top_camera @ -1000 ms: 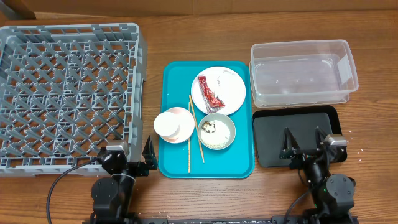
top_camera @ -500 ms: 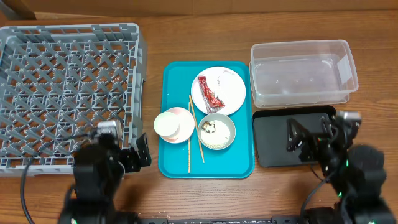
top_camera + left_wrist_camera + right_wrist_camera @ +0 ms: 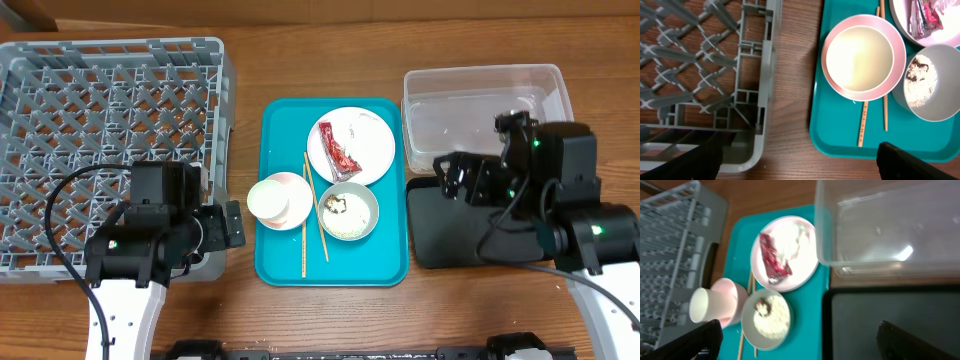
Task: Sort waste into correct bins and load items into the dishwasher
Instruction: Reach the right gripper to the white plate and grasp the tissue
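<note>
On the teal tray (image 3: 335, 268) a white plate (image 3: 377, 150) holds a red wrapper (image 3: 338, 150) and a crumpled napkin (image 3: 364, 124). A pale bowl (image 3: 348, 211) holds rice and a brown scrap. A white cup sits in the pink bowl (image 3: 280, 200), with chopsticks (image 3: 305, 230) beside it. The grey dish rack (image 3: 110, 140) is at the left. The clear tub (image 3: 487, 115) and black tray (image 3: 450, 235) are at the right. My left gripper (image 3: 225, 225) (image 3: 795, 167) is open at the rack's front right corner. My right gripper (image 3: 465, 178) (image 3: 800, 345) is open above the black tray's left end.
The left wrist view shows the rack wall (image 3: 765, 75), the pink bowl (image 3: 862, 55) and the rice bowl (image 3: 925, 85). The right wrist view shows the tub (image 3: 890, 225), the black tray (image 3: 890, 325) and the plate (image 3: 802, 265). Bare wood lies in front.
The right arm has risen and moved farther from the table's front edge. The left is still over the rack's corner, the right over the black tray. Nothing on the table moved.
</note>
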You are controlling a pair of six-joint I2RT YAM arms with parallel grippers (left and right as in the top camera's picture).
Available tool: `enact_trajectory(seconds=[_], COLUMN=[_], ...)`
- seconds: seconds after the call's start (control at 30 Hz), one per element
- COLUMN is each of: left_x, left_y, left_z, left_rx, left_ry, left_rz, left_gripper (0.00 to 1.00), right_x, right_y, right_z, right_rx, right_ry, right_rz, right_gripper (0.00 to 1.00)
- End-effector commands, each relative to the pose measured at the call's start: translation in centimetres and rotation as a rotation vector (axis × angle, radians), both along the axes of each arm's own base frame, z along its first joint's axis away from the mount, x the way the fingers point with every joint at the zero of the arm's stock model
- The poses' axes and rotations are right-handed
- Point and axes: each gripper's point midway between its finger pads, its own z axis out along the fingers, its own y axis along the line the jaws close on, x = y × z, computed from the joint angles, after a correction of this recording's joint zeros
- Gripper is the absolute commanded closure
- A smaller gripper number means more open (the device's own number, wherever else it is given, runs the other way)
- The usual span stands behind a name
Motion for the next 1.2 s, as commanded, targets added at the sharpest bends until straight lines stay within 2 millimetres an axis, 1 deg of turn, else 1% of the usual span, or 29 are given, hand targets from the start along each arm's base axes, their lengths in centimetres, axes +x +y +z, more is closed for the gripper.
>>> enact_trajectory(seconds=[0.0, 0.1, 0.17, 0.23, 0.3, 0.37, 0.43, 0.53, 0.63, 0.7, 0.77, 0.8, 0.93, 1.03, 1.17], left_x=[0.7, 0.8, 0.9, 1.0, 1.1, 1.2, 1.2, 1.2, 1.3, 1.3, 1.3, 1.3, 1.3, 1.3, 1.3], left_y=[-0.6, -0.6, -0.6, -0.6, -0.6, -0.6, -0.6, -0.6, -0.6, -0.6, -0.6, -0.6, -0.6, -0.6, -0.6], left_z=[1.0, 1.2, 1.2, 1.2, 1.3, 1.3, 1.3, 1.3, 1.4, 1.4, 1.4, 1.4, 1.4, 1.4, 1.4], left_rx=[-0.021, -0.020, -0.019, -0.020, -0.022, -0.022, -0.022, -0.021, -0.021, -0.021, -0.021, -0.021, -0.021, -0.022, -0.022], left_ry=[-0.035, -0.044, -0.047, -0.050, -0.056, -0.060, -0.059, -0.061, -0.067, -0.066, -0.067, -0.067, -0.066, -0.065, -0.065], left_rz=[-0.038, -0.038, -0.037, -0.037, -0.037, -0.037, -0.037, -0.038, -0.038, -0.038, -0.038, -0.038, -0.038, -0.038, -0.038], left_gripper=[0.00, 0.00, 0.00, 0.00, 0.00, 0.00, 0.00, 0.00, 0.00, 0.00, 0.00, 0.00, 0.00, 0.00, 0.00], right_x=[1.2, 2.1, 2.9, 3.7, 4.6, 5.8, 7.1, 9.1, 10.6, 11.5, 12.3, 13.0, 14.0, 14.3, 14.2], right_y=[1.6, 2.9, 3.8, 5.0, 6.7, 8.3, 9.4, 10.9, 12.5, 13.1, 13.5, 13.5, 14.0, 14.2, 14.2], right_z=[2.0, 2.2, 2.2, 2.1, 1.9, 1.3, 0.2, -2.0, -4.9, -7.0, -9.5, -11.4, -15.0, -17.4, -19.9], right_rx=[0.047, 0.037, -0.003, -0.033, -0.065, -0.112, -0.167, -0.218, -0.232, -0.241, -0.244, -0.252, -0.266, -0.264, -0.258], right_ry=[-0.070, -0.082, -0.080, -0.075, -0.071, -0.063, -0.056, -0.051, -0.027, 0.000, 0.035, 0.064, 0.100, 0.139, 0.191], right_rz=[0.063, 0.095, 0.103, 0.121, 0.146, 0.161, 0.154, 0.152, 0.168, 0.167, 0.152, 0.127, 0.118, 0.099, 0.065], right_gripper=[0.00, 0.04, 0.06, 0.07, 0.07, 0.07, 0.07, 0.07, 0.07, 0.10, 0.11, 0.12, 0.17, 0.22, 0.29])
